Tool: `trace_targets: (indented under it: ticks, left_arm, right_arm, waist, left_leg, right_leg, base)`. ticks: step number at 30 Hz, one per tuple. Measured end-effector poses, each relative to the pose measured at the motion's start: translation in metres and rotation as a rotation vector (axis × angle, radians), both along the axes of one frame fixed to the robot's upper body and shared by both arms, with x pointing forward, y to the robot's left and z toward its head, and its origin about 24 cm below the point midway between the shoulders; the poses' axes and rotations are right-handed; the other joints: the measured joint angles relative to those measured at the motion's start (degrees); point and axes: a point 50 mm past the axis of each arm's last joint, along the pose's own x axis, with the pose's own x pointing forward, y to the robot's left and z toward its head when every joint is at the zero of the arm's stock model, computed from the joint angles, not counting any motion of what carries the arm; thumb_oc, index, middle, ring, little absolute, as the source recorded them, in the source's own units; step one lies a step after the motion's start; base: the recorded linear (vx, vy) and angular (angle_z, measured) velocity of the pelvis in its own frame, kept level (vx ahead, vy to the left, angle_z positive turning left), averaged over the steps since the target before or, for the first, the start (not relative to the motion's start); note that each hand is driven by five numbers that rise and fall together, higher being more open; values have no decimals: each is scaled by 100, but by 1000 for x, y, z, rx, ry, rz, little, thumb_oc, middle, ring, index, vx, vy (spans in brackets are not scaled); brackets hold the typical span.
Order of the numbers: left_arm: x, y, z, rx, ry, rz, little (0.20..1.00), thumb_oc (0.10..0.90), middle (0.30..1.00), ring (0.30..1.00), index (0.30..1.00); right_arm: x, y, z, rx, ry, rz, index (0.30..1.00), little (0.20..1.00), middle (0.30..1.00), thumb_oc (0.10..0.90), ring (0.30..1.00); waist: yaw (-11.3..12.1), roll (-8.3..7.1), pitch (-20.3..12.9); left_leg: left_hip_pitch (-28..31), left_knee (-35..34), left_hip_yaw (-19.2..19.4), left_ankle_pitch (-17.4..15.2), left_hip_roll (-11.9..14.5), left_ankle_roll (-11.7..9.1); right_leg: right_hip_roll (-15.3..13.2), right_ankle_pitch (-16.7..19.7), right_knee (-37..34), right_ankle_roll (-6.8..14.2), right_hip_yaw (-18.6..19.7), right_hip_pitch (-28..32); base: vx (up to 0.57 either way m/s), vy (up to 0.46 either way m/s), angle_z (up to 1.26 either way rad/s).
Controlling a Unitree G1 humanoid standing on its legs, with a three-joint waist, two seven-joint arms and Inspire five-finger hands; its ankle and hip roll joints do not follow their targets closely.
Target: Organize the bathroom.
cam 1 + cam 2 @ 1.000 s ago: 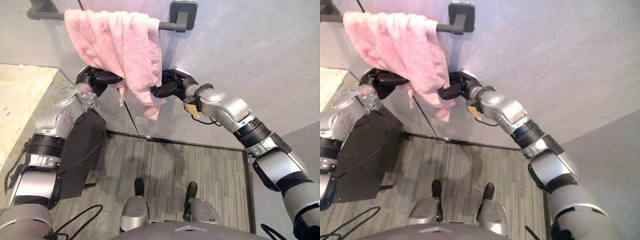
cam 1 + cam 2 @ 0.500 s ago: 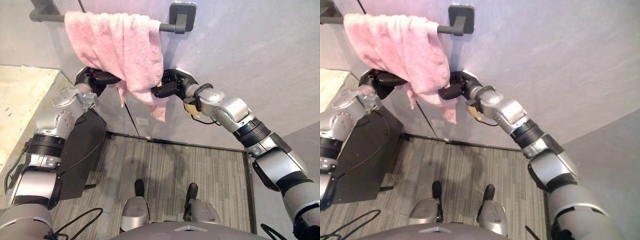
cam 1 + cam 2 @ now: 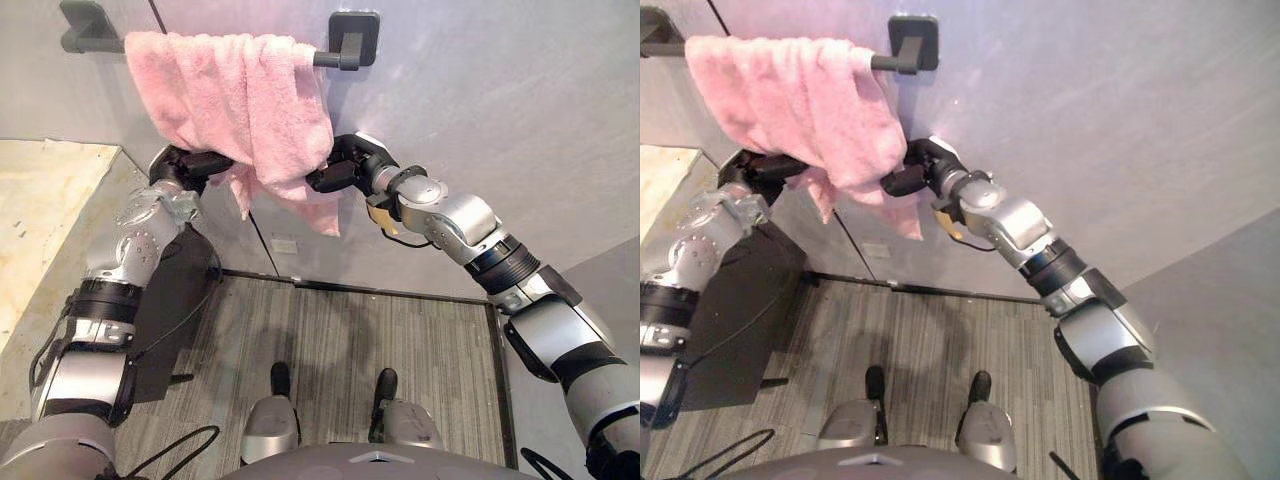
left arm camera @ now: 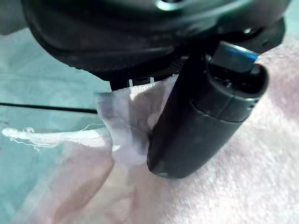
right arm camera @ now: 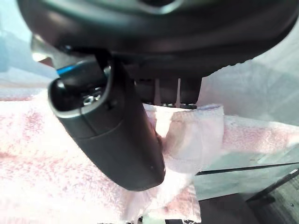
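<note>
A pink towel (image 3: pixel 235 105) hangs over a dark wall rail (image 3: pixel 328 58) high on the grey wall, bunched and uneven at its lower edge. My left hand (image 3: pixel 188 165) pinches the towel's lower left edge, its thumb (image 4: pixel 201 126) pressing a folded hem against the fingers. At the lower right edge my right hand (image 3: pixel 340 170) is shut on the towel (image 5: pixel 187 140), thumb (image 5: pixel 112 130) over the cloth. Both hands are raised close to the wall, just under the rail.
A pale countertop (image 3: pixel 40 215) lies at the left, with a dark cabinet side (image 3: pixel 165 300) below it. A wall seam (image 3: pixel 262 235) runs down behind the towel. Grey plank floor (image 3: pixel 380 330) spreads below, bounded by a dark strip at the right.
Both hands have closed a little further on the towel's lower edge and the cloth hangs much as before under the rail. The whole picture has shifted slightly.
</note>
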Motion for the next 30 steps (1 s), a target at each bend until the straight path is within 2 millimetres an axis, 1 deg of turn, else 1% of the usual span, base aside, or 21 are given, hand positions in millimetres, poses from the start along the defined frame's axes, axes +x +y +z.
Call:
trace_targets:
  ticks: [1, 2, 4, 11, 23, 30]
  left_arm:
    - [-4, 6, -5, -7, 14, 29, 300, 400, 300, 300, 300]
    - [-4, 6, -5, -7, 14, 29, 300, 400, 300, 300, 300]
    - [-9, 11, -13, -9, 43, 73, 300, 400, 300, 300, 300]
    - [-10, 16, -10, -11, 44, 143, 300, 400, 300, 300, 300]
    - [-11, 18, -12, -10, 57, 187, 300, 400, 300, 300, 300]
    - [-11, 18, -11, -11, 57, 190, 300, 400, 300, 300, 300]
  right_arm:
    - [0, 0, 0, 0, 0, 0, 300, 300, 300, 400, 300]
    - [0, 0, 0, 0, 0, 0, 300, 300, 300, 400, 300]
    - [0, -1, 0, 0, -3, -7, 300, 300, 300, 400, 300]
    - [0, 0, 0, 1, -4, -7, 300, 300, 300, 400, 300]
    - [0, 0, 0, -3, -6, -17, 300, 300, 300, 400, 300]
    - [1, -2, -2, -48, -1, -36, 300, 300, 300, 400, 300]
  waist:
    - [3, 0, 0]
    - [3, 0, 0]
    - [90, 0, 0]
    - [185, 0, 0]
    - [173, 2, 1]
    - [150, 4, 0]
  left_leg:
    - [0, 1, -2, 0, 0, 0]
    - [0, 1, -2, 0, 0, 0]
    - [4, 0, -16, 0, 1, 0]
    - [71, -12, -45, 0, -3, 0]
    - [64, -15, -44, -1, -5, 0]
    - [38, -9, -44, 0, -31, 3]
  right_leg:
    - [0, 1, 1, 1, -1, 0]
    - [0, 1, 1, 1, -1, 0]
    - [0, 0, 3, 2, -15, 9]
    - [-3, -3, 1, 7, -56, 103]
    - [-12, -37, 31, -7, -56, 79]
    - [-58, -102, 159, -5, -45, -8]
  base:
    - [0, 0, 0]
    - [0, 0, 0]
    - [0, 0, 0]
    - [8, -3, 3]
    - [-13, 5, 0]
    - [0, 0, 0]
